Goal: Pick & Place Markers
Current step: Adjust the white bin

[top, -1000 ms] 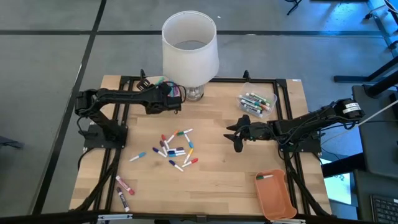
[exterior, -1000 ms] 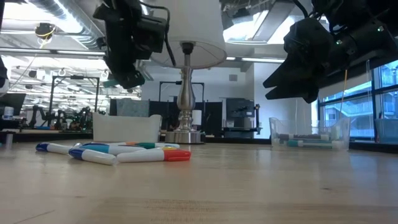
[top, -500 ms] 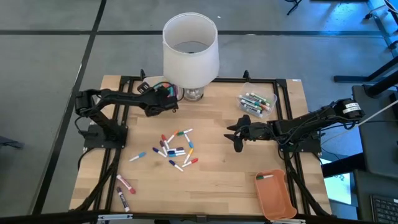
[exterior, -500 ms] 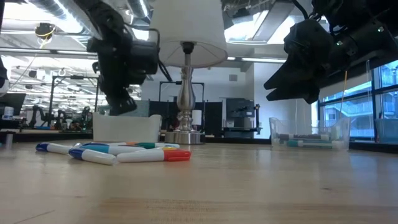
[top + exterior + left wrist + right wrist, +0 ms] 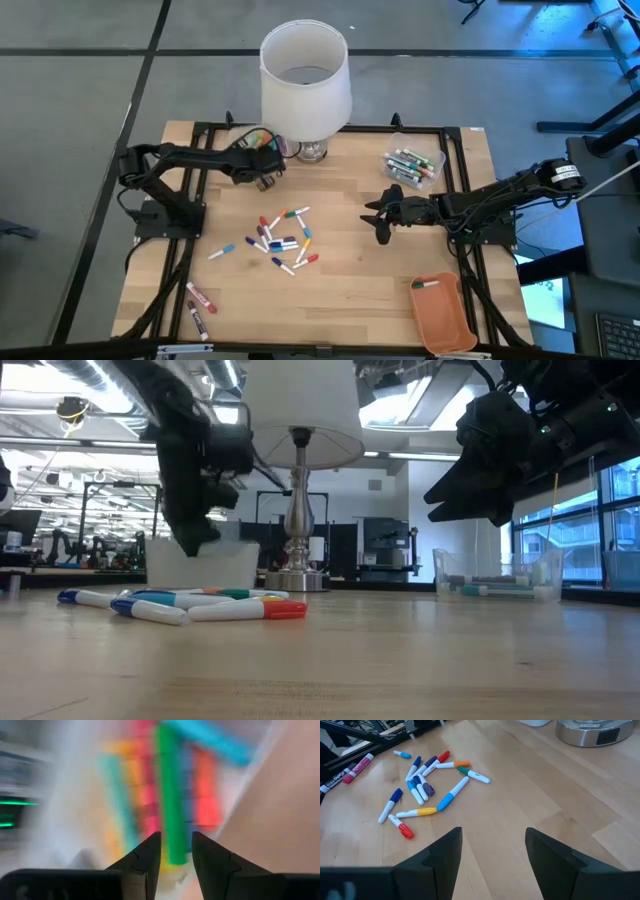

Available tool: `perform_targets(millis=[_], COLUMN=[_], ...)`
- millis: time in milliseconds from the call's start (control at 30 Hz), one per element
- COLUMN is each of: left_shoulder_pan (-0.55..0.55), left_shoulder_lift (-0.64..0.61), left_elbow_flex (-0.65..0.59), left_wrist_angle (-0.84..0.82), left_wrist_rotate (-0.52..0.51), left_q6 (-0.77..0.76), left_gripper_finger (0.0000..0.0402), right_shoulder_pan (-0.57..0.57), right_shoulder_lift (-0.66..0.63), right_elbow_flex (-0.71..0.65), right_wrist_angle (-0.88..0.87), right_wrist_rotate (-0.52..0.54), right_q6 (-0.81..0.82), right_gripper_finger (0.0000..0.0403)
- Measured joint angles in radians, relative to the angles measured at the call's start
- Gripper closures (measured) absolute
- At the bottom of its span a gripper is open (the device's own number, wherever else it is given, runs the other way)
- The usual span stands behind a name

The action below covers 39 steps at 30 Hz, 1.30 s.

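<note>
**Obs 1:** Black-framed wooden table (image 5: 350, 290), seen from above. Far left of frame, the left arm reaches toward the lamp; the left gripper (image 5: 266, 170) hangs over a small clear bin (image 5: 262, 138) of coloured markers beside the lamp (image 5: 305, 75). Its wrist camera shows fingers (image 5: 140, 862) slightly parted, nothing between them, with the binned markers (image 5: 170, 800) streaked below. Released, I judge, but whether it is opening or closing I cannot tell.

**Obs 2:** Risk there?

**Obs 1:** Low view puts that gripper (image 5: 195, 535) just above the bin wall (image 5: 200, 565). A careless retreat could clip the rim and tip or shove the bin into the lamp base (image 5: 293, 578).

**Obs 2:** Centre of frame?

**Obs 1:** Loose markers (image 5: 282, 240) in a tight scatter, several touching or crossed. The right wrist view shows the same pile (image 5: 427, 780). Likely trouble is a pinch catching two at once, or rolling a neighbour away. Two larger markers (image 5: 197, 305) lie apart at lower left near the frame rail, awkward for fingers to reach.

**Obs 2:** Right side?

**Obs 1:** Right gripper (image 5: 383, 222) hovers right of the pile, fingers (image 5: 550, 852) spread wide, empty. A second clear bin (image 5: 412, 166) sits upper right, an orange tray (image 5: 440, 312) lower right holding one marker. If both arms go for the pile together, they could collide.
</note>
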Motion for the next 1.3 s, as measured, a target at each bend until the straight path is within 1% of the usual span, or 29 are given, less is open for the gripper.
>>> perform_targets(millis=[67,100,167,267,333,433,500,567,700,767,867,933,1033,1100,1133,1200,1300], left_shoulder_pan=[-0.033,-0.057,-0.112,-0.199,-0.249,-0.302,-0.322,-0.335,-0.362,-0.386,-0.424,-0.452,-0.513,-0.566,-0.591,-0.633,-0.672], left_shoulder_lift=[-0.020,-0.029,-0.058,-0.103,-0.129,-0.168,-0.181,-0.192,-0.193,-0.193,-0.192,-0.192,-0.193,-0.189,-0.177,-0.146,-0.089], left_elbow_flex=[0.037,0.050,0.072,0.092,0.098,0.102,0.102,0.102,0.102,0.102,0.111,0.136,0.170,0.171,0.167,0.152,0.135], left_wrist_angle=[-0.070,-0.110,-0.169,-0.245,-0.290,-0.335,-0.363,-0.397,-0.463,-0.468,-0.444,-0.385,-0.208,-0.065,-0.019,-0.008,-0.097], left_wrist_rotate=[0.179,0.241,0.306,0.357,0.348,0.242,0.212,0.237,0.362,0.397,0.411,0.411,0.409,0.411,0.412,0.415,0.394], left_q6=[-0.086,-0.124,-0.155,-0.186,-0.220,-0.267,-0.297,-0.318,-0.344,-0.350,-0.370,-0.380,-0.361,-0.320,-0.310,-0.315,-0.389], left_gripper_finger=[0.0295,0.0295,0.0299,0.0308,0.0315,0.0326,0.0334,0.0341,0.0355,0.0362,0.0373,0.0380,0.0389,0.0397,0.0399,0.0399,0.0398], right_shoulder_pan=[0.000,0.000,0.000,0.000,0.000,0.000,0.000,0.000,0.000,0.000,0.000,0.000,0.000,0.000,0.000,0.000,0.002], right_shoulder_lift=[0.000,0.000,0.000,0.000,0.000,0.000,0.000,0.000,0.000,0.000,0.000,0.000,0.000,0.000,0.000,0.000,0.000], right_elbow_flex=[0.000,0.000,0.000,0.000,0.000,0.000,0.000,0.000,0.000,0.000,0.000,0.000,0.000,0.000,0.000,0.000,0.000], right_wrist_angle=[0.000,0.000,0.000,0.000,0.000,0.000,0.000,0.000,0.000,0.000,0.000,0.000,0.000,0.002,0.003,0.004,-0.002], right_wrist_rotate=[0.000,0.000,0.000,0.000,0.000,0.000,-0.001,0.000,-0.001,0.000,-0.001,0.000,0.000,0.000,0.000,-0.001,-0.004], right_q6=[-0.002,-0.002,0.000,0.002,0.002,0.007,0.010,0.010,0.005,0.002,0.002,0.002,0.002,0.006,0.006,0.008,0.009], right_gripper_finger=[0.0186,0.0186,0.0186,0.0186,0.0186,0.0186,0.0186,0.0185,0.0186,0.0186,0.0186,0.0186,0.0186,0.0186,0.0186,0.0186,0.0186])
